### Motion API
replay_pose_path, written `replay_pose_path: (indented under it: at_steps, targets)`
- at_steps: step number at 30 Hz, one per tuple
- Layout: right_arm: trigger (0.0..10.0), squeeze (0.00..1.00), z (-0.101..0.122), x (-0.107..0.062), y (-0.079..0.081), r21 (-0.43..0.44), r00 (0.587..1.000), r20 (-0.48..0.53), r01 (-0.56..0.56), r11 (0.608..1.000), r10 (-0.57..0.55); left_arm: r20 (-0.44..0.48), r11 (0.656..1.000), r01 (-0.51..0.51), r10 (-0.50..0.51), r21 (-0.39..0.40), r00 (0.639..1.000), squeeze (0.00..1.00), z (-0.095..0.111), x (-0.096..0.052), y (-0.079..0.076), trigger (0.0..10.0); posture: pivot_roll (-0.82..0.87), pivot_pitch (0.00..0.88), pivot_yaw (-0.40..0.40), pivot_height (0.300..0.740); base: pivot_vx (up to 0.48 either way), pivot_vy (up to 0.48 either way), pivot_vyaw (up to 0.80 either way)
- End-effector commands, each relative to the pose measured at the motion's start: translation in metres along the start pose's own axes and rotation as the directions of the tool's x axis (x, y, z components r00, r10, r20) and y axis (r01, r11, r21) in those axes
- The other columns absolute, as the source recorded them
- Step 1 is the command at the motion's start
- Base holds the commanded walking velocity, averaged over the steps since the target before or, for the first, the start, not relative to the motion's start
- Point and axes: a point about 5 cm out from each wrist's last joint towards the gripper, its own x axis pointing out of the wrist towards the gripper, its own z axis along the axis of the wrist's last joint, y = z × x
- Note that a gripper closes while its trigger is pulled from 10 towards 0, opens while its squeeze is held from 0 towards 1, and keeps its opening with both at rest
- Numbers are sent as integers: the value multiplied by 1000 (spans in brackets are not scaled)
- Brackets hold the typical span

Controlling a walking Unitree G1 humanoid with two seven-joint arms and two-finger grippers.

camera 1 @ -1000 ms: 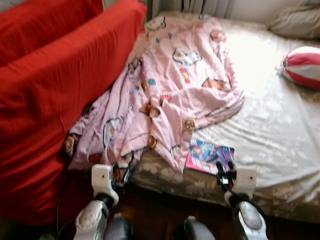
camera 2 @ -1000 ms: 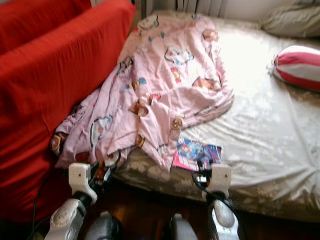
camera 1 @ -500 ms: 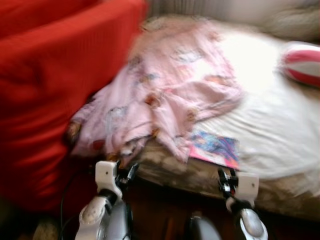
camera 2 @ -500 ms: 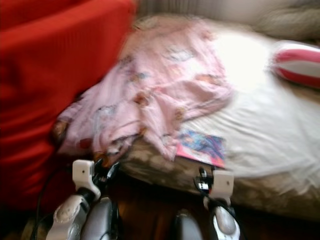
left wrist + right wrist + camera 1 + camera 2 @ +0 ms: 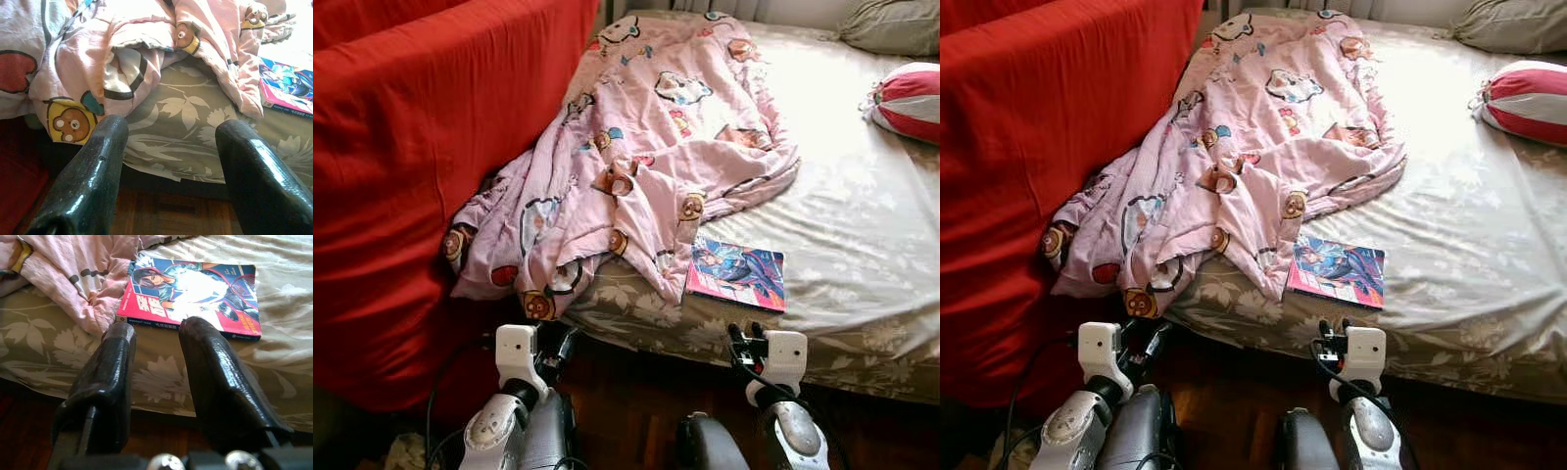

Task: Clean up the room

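A colourful comic book lies flat on the bed near its front edge, beside a crumpled pink cartoon-print blanket that spills off the bed's left corner. My right gripper hovers open just below and in front of the book, nothing between its fingers. My left gripper is open under the blanket's hanging corner, facing the bed's leaf-patterned sheet.
A red-covered sofa stands tight against the bed's left side. A red-and-white striped cushion and a grey pillow lie at the bed's far right. Dark wooden floor runs under my arms.
The view has shifted and sharpened after a blurred moment; the bed now sits a little closer. Both grippers hold the same posture, still open.
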Motion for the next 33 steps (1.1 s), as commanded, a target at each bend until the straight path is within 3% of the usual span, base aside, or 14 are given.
replay_pose_path:
  at_steps: [1, 29, 33]
  targets:
    - [10000, 0, -5, -2, -2, 6, 1000, -24, 6, 1000, -6, -20, 1000, -3, 3, -7, 1000, 0, -5, -3, 0, 10000, -16, 212, -47, 623, 0, 0, 0]
    - [10000, 0, -8, 1, 5, 21, 999, -38, -30, 999, 30, -27, 1000, 13, -13, -10, 1000, 0, -5, -2, -3, 10000, -16, 191, -36, 613, 0, 0, 0]
    - [10000, 0, -11, 1, 5, 21, 998, -50, -31, 999, 32, -24, 1000, 8, -8, -9, 1000, 0, -4, -2, -2, 10000, -12, 201, -38, 588, 0, 0, 0]
